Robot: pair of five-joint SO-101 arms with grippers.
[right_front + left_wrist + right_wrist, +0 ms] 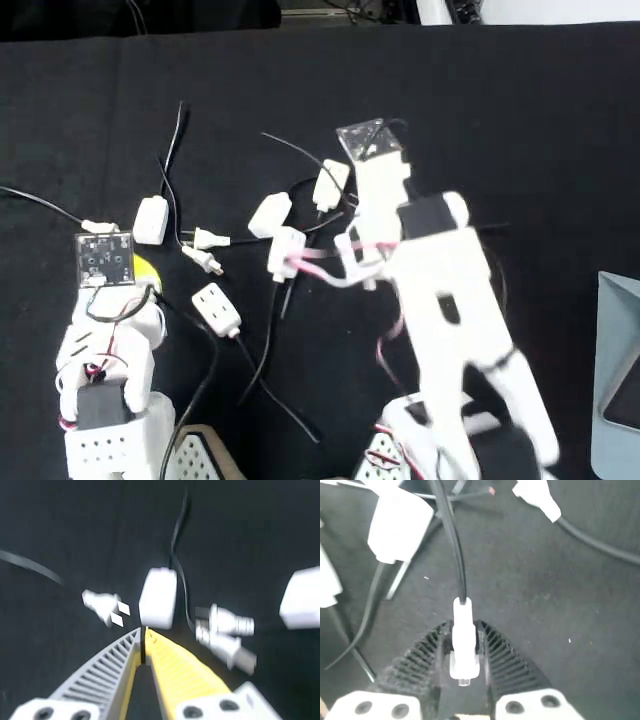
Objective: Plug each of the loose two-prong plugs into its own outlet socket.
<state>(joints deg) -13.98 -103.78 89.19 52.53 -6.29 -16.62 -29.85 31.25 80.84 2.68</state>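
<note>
My right gripper [464, 647] is shut on a white two-prong plug [464, 635], whose black cord [451, 535] runs away from the fingers. A white outlet socket [399, 524] lies beyond it beside the cord, and another plug [536, 493] lies farther off. My left gripper [144, 631] is shut with nothing in it, its tips just short of a white socket block [159, 598]. A loose plug [102, 607] lies to one side of that block and two more plugs [226, 631] to the other. In the high view, several sockets [217, 309] and plugs [205, 240] lie scattered mid-table.
Black cords [262, 360] cross the black table [520, 120] between the arms. The right arm [445, 290] stretches from the near edge toward the table's middle, and the left arm [105, 350] stays at the near left. A grey object [620, 380] stands at the right edge.
</note>
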